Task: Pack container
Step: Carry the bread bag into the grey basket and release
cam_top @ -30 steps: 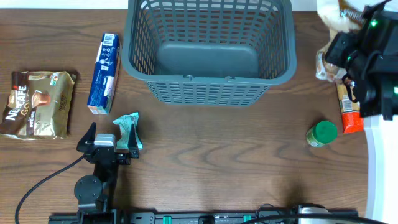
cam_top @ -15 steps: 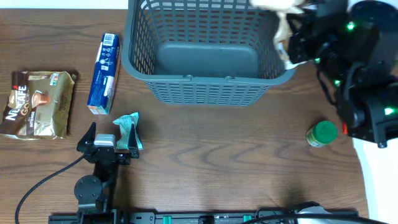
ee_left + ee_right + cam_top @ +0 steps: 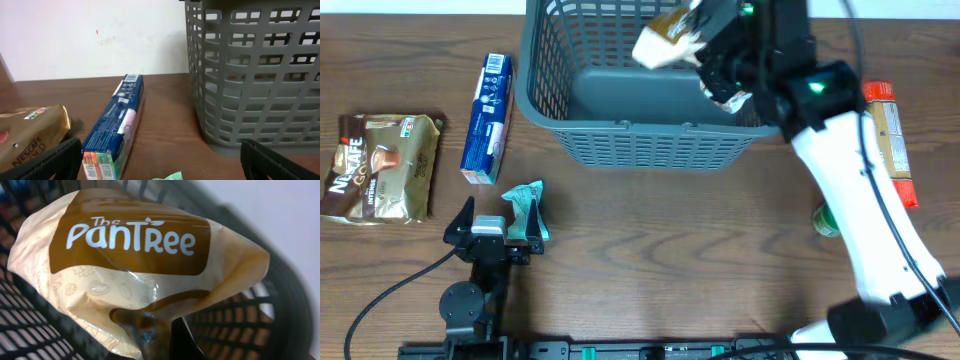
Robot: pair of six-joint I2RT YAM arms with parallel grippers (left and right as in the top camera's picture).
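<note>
The grey-teal slatted container [image 3: 650, 145] stands at the back centre of the table; it also shows in the left wrist view [image 3: 250, 75]. My right gripper [image 3: 705, 45] is shut on a cream and brown Pantree packet [image 3: 665, 42] and holds it above the container's right half. The packet fills the right wrist view [image 3: 130, 265], pinched at its lower edge by my right gripper [image 3: 160, 337]. My left gripper [image 3: 500, 222] is open and low on the table, with a small teal packet [image 3: 528, 205] between its fingers; my left gripper [image 3: 160, 170] sits at the bottom edge of its own view.
A blue box [image 3: 486, 118] and a Nescafe pouch [image 3: 382, 165] lie at the left. A green-lidded jar [image 3: 828, 222] is partly hidden by my right arm. An orange-red packet [image 3: 890, 125] lies at the far right.
My right arm has swung left from the table's right side, carrying the Pantree packet over the container. The left gripper has not moved.
</note>
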